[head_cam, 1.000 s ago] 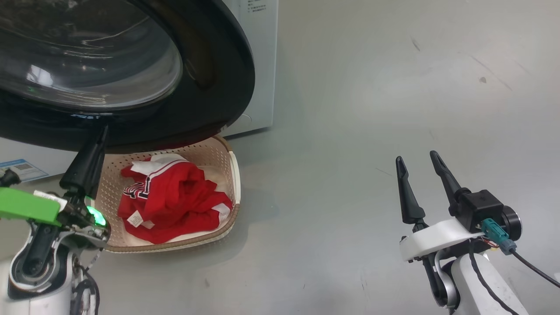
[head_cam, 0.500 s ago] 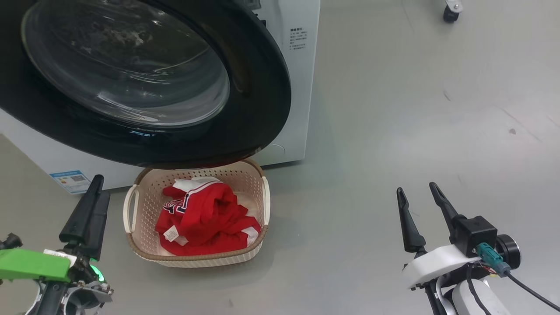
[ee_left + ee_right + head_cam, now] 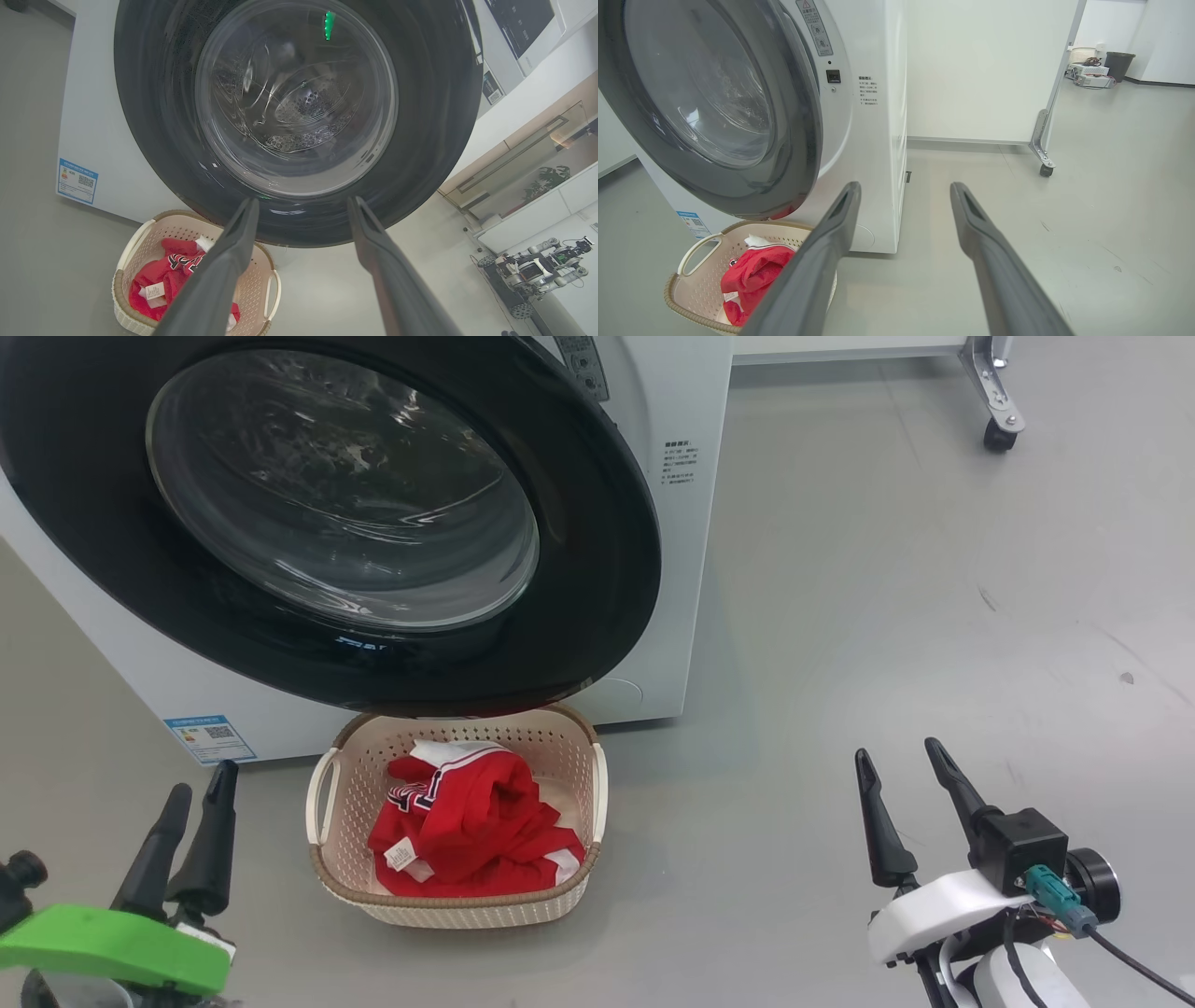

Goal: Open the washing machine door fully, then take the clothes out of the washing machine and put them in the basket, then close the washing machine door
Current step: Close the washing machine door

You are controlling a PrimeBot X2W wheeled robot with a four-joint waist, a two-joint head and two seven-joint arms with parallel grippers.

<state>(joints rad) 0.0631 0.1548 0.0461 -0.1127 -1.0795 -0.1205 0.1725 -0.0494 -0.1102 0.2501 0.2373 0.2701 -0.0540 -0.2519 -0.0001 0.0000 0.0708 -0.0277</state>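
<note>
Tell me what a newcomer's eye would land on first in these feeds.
First the huge glossy black washing machine door with its bulging glass, filling the upper left of the head view. Next the bright red clothes heaped in the cream basket on the floor just under the door's lower edge. Then the left claw and right claw, both open and empty, at the bottom corners.

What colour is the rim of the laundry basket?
The basket rim is brown with a woven look, above cream perforated walls; clearest in the head view.
</note>
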